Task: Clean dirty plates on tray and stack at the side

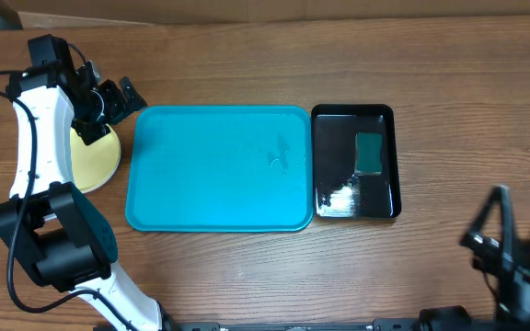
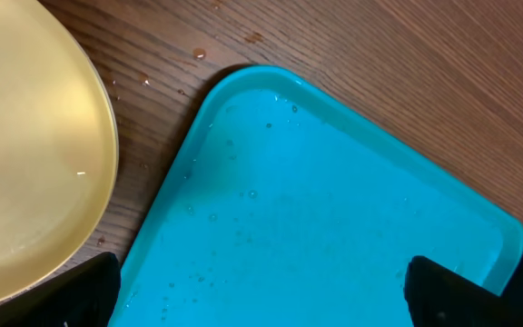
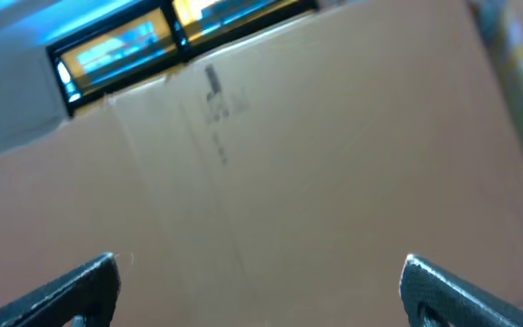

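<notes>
The brown wood-grain bench (image 1: 247,64) carries 3 things in a row. At the left lies a pale yellow plate (image 1: 95,161), just beside the short left edge of the turquoise tray (image 1: 219,165), with a narrow strip of wood between them. A smaller glossy black tray (image 1: 331,147) sits close against the turquoise tray's right edge; whether they touch cannot be told. Near the turquoise tray's corner by the plate, a few small droplets (image 2: 199,54) speckle the wood.

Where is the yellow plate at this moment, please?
In the overhead view the yellow plate lies on the table at the left side, just outside the turquoise tray, partly hidden by the left arm.
</notes>
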You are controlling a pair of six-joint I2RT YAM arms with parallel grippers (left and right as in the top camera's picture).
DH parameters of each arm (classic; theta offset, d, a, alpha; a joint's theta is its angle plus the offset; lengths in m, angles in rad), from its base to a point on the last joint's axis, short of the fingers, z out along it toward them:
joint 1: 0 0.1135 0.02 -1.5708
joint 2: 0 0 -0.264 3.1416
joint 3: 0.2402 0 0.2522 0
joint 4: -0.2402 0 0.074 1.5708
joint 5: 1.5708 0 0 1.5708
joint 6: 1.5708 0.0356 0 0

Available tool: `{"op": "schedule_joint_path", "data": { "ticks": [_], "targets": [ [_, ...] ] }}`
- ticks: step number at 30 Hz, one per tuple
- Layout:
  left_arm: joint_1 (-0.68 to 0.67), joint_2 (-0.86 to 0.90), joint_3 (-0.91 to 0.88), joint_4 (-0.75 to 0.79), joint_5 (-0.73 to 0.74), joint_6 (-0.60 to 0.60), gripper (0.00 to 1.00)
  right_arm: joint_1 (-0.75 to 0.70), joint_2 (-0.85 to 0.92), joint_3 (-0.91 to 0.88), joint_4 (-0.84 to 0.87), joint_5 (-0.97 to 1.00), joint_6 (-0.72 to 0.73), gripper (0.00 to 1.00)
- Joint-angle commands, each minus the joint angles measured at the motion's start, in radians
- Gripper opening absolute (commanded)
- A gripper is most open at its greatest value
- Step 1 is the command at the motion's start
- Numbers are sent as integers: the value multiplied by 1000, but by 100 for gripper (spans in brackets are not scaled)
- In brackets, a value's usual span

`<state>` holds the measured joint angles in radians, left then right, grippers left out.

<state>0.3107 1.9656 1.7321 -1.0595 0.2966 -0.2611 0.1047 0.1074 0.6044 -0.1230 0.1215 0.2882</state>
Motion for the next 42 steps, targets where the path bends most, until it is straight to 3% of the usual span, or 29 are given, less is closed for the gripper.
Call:
{"op": "schedule_joint_path", "data": {
  "ticks": [1, 5, 20, 27, 31, 42],
  "targets": [
    [-4, -24, 9, -1, 8, 14, 100, -5, -19, -181, 230, -78, 5, 100],
    [-4, -24, 9, -1, 8, 14, 100, -5, -21, -315, 355, -80, 29, 100],
    [-4, -24, 9, -1, 8, 14, 100, -11, -105, -589, 387, -79, 56, 100],
    [-4, -24, 9, -1, 8, 14, 100, -11, -105, -597, 255, -79, 51, 100],
    [-4, -24, 9, -1, 8, 14, 100, -11, -105, -597, 74, -79, 32, 100],
    [-4, -24, 9, -1, 8, 14, 100, -11, -105, -597, 39, -124, -409, 100]
  ]
}}
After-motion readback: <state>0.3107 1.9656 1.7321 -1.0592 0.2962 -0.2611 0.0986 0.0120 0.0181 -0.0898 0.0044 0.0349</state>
